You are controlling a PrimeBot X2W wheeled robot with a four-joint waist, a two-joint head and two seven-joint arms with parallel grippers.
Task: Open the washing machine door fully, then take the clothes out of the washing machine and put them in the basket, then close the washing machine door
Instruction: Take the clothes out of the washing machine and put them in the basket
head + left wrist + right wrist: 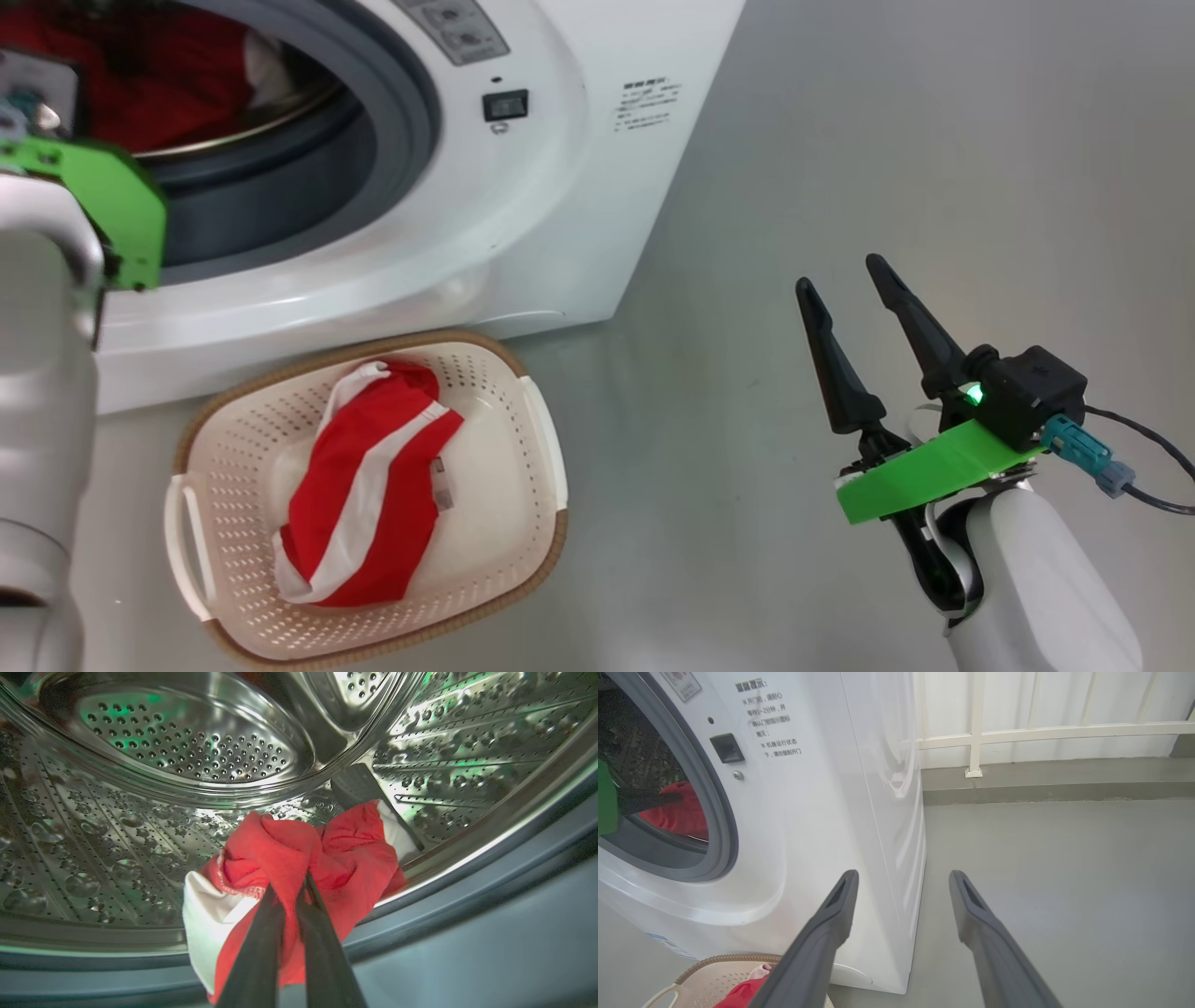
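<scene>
one garment (364, 495) in basket (551, 448); left gripper (294, 884) clamps second garment (275, 844) in drum (117, 858), right gripper (840, 273) spread, empty; next: pull out gently.

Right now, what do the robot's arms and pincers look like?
The right pincer and the left pincer each have two long dark tapering fingers. Behind them sits a bright green plate, then a smooth pale rounded forearm. The right wrist carries a black block with a green light, a teal plug and a black cable.
</scene>
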